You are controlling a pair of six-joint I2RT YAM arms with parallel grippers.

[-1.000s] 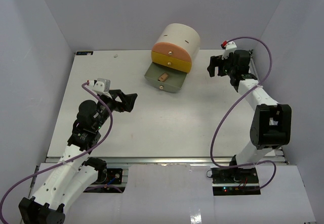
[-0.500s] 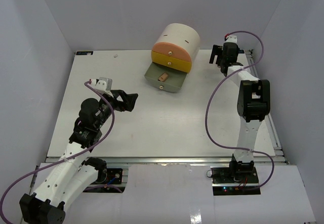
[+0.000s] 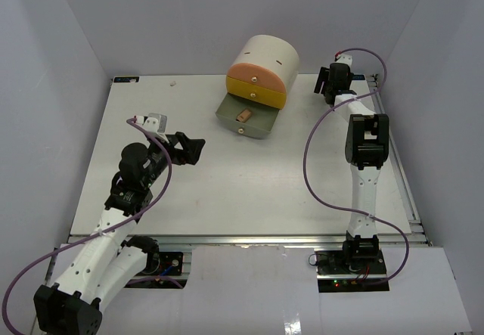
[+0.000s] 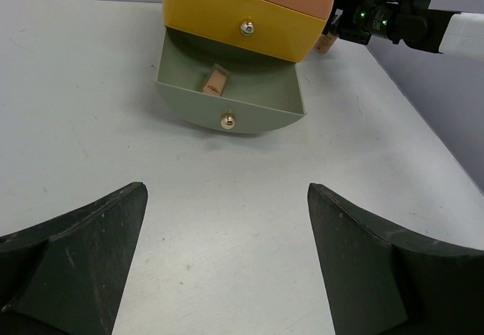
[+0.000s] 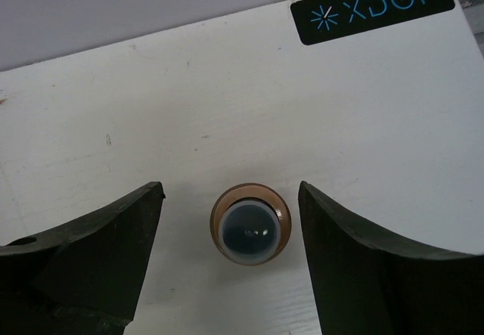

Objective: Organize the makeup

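A tan black-capped bottle point(image 5: 249, 223) stands upright on the table, seen from above between the open fingers of my right gripper point(image 5: 229, 193). The fingers flank it without touching. That gripper point(image 3: 327, 85) is at the far right, beside the cream drum point(image 3: 266, 61). In the left wrist view the bottle point(image 4: 327, 41) shows under it. A second tan bottle point(image 3: 243, 115) lies in the drum's open grey drawer point(image 3: 261, 125); it also shows in the left wrist view point(image 4: 214, 83). My left gripper point(image 3: 190, 150) is open and empty over bare table point(image 4: 227, 191). The other makeup is out of view.
The drum's orange drawer point(image 3: 255, 75) and yellow drawer point(image 3: 255, 91) are shut. A black XDOF label point(image 5: 372, 10) marks the table's far edge. A small white speck point(image 3: 173, 83) lies at the far left. Pale walls close in the table on three sides.
My right arm has swung toward the far edge and its gripper has moved back beside the drum, over the standing bottle. The left arm has barely shifted.
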